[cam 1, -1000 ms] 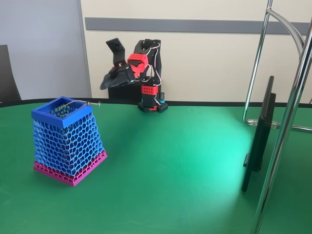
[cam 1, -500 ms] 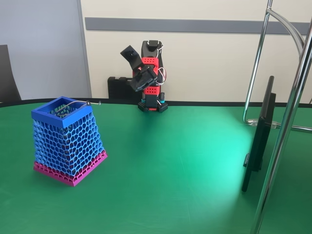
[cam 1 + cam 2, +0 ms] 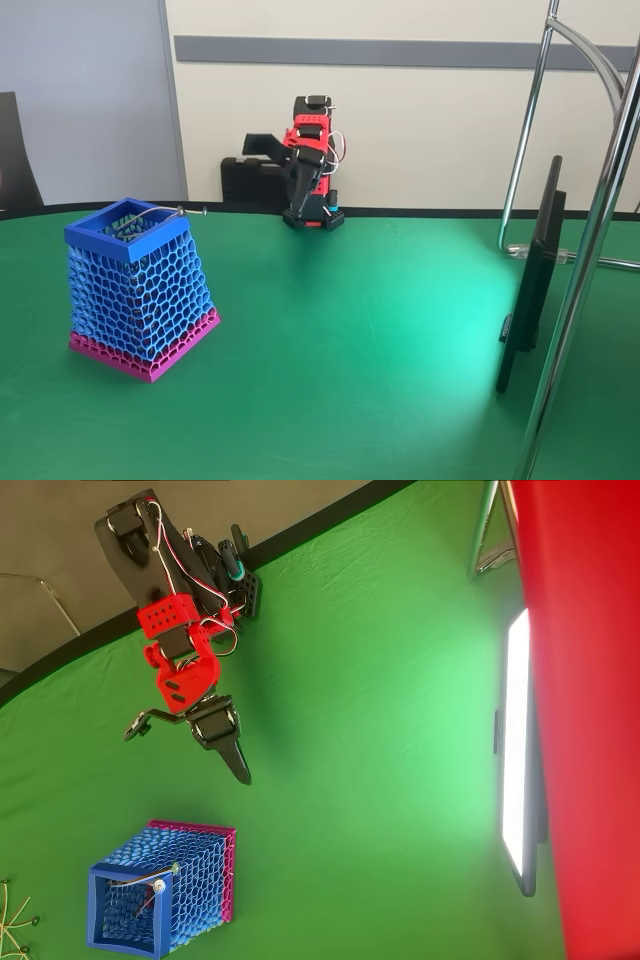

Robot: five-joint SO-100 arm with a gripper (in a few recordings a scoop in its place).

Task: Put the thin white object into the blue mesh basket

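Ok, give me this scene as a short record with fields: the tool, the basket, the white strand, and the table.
tool: open, empty, folded back near the arm's base
basket: blue mesh basket, magenta base, upright on the table
strand: thin white object lying across the basket's rim, one end poking out past it
table: green surface
task state: strand at the basket, tool clear of it

I see basket front-left on tabletop, wire across its rim, arm far behind, monitor right.

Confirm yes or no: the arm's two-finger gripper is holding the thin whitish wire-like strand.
No. The gripper hangs open and empty near the arm's base, while the thin whitish strand rests across the blue honeycomb mesh basket's rim.
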